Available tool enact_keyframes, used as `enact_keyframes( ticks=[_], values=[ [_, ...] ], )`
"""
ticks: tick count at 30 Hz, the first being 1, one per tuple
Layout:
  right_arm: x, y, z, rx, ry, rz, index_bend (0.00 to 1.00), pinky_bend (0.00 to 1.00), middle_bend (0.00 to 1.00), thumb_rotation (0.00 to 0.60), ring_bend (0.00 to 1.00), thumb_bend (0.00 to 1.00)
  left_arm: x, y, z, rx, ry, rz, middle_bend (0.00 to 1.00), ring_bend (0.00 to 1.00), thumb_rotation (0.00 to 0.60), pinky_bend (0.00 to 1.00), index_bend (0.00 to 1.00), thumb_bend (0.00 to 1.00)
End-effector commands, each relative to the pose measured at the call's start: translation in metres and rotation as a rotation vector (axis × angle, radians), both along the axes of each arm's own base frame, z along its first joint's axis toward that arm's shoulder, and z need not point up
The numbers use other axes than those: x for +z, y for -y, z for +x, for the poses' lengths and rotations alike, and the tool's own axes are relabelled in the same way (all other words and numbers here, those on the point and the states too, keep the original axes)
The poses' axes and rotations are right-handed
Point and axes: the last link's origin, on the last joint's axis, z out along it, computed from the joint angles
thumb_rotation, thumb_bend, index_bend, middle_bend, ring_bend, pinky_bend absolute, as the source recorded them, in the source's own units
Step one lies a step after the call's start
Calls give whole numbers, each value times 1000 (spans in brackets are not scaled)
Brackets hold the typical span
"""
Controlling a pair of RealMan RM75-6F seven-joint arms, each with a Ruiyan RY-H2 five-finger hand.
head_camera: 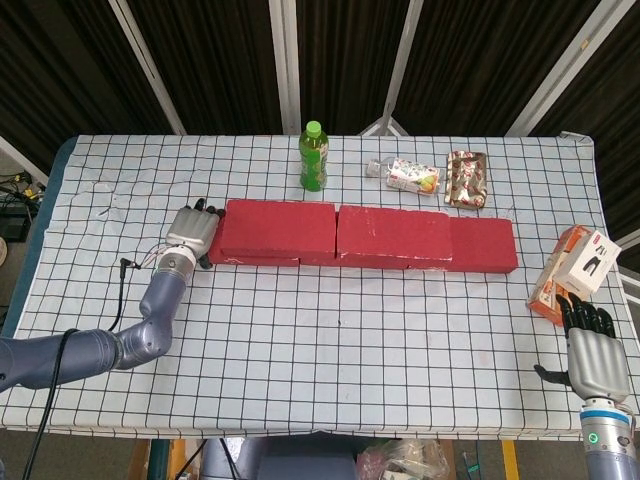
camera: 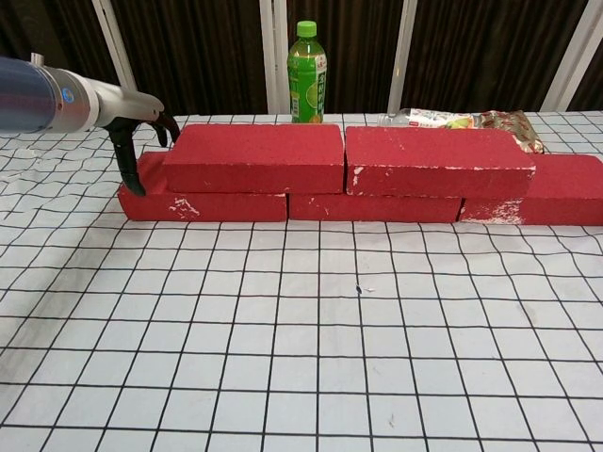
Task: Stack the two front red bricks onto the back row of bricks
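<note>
Two red bricks lie end to end on top of the back row: the left top brick (head_camera: 278, 228) (camera: 254, 155) and the right top brick (head_camera: 394, 234) (camera: 438, 160). Beneath them the bottom row (camera: 372, 207) sticks out at both ends (head_camera: 483, 245). My left hand (head_camera: 190, 232) (camera: 132, 132) is at the row's left end, fingers spread, its thumb reaching down over the top of the bottom left brick's left end; it holds nothing. My right hand (head_camera: 592, 362) hovers open near the table's front right corner, far from the bricks.
A green bottle (head_camera: 313, 158) (camera: 306, 73) stands behind the bricks. Snack packets (head_camera: 413, 176) (head_camera: 466, 180) lie at the back right. An orange and white box (head_camera: 575, 270) sits at the right edge, just ahead of my right hand.
</note>
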Motion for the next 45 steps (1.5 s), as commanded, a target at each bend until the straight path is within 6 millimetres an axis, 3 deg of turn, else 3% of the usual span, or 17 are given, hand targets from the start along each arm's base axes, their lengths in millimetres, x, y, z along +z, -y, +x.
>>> enact_keyframes(
  ticks=[1,30,39,45],
  values=[
    [-1,0,0,0,0,3,16,0,0,600,0,133,0,0,0,1,2,1,143,46,600,214,170,34],
    [2,0,-2,-5,3,-6,16,0,0,600,0,134,-3,0,9,2,25,-4,134,46,600,214,164,34],
    [1,-1,-1,-4,0,0,15,0,0,600,0,133,14,-1,2,18,-2,48,109,45,600,214,148,34],
    [2,-1,-1,-1,4,-4,16,0,0,600,0,134,38,14,-5,47,41,48,86,34,600,214,105,34]
  ],
)
